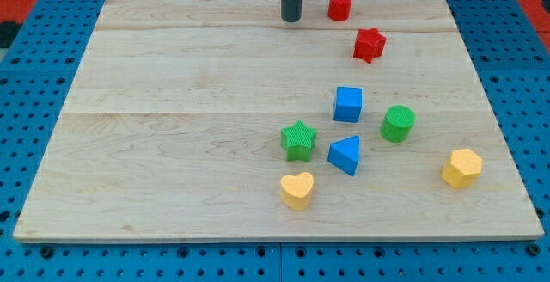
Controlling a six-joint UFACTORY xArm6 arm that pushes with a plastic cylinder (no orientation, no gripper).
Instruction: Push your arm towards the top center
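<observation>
On the wooden surface (pixel 172 101), my tip (pixel 291 20) rests near the view's top centre, just left of the red cylinder (pixel 339 5); the rod carries no gripper and touches no block. Below-right of that cylinder lies the red star (pixel 369 45). Further below it sit the blue cube (pixel 348 104), green cylinder (pixel 398 123), green star (pixel 298 139), blue triangular prism (pixel 345 154), yellow heart (pixel 297 190) and yellow hexagonal block (pixel 461 168).

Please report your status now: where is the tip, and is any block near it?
My tip at the board's top center. Red cylinder just to the view's right, not touching. Red star lower right, apart. Nothing in the way.
</observation>
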